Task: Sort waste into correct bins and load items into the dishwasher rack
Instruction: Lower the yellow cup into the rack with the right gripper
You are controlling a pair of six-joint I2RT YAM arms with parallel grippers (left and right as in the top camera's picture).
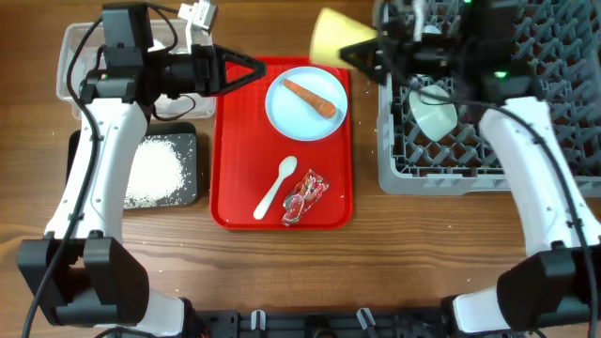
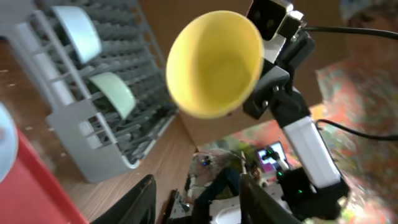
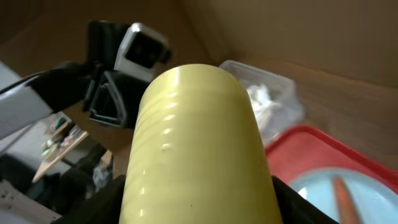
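My right gripper (image 1: pixel 362 52) is shut on the yellow cup (image 1: pixel 331 38), held on its side in the air above the red tray's far right corner; the cup also shows in the left wrist view (image 2: pixel 214 65) and fills the right wrist view (image 3: pixel 199 155). My left gripper (image 1: pixel 252 70) is open and empty above the tray's far left corner. The pale blue plate (image 1: pixel 306 103) holds the orange carrot (image 1: pixel 311 97). The white spoon (image 1: pixel 275 188) and red wrapper (image 1: pixel 305 197) lie on the tray. A white bowl and a pale green bowl stand in the grey rack (image 1: pixel 488 178). Rice (image 1: pixel 155 169) lies in the black tray (image 1: pixel 188 192). A napkin (image 3: pixel 261 93) sits in the clear tub (image 1: pixel 70 66).
The flat red tray (image 1: pixel 235 169) lies between the bins on the left and the rack on the right. Bare wooden table runs along the front edge. The left arm crosses over the clear tub and black tray.
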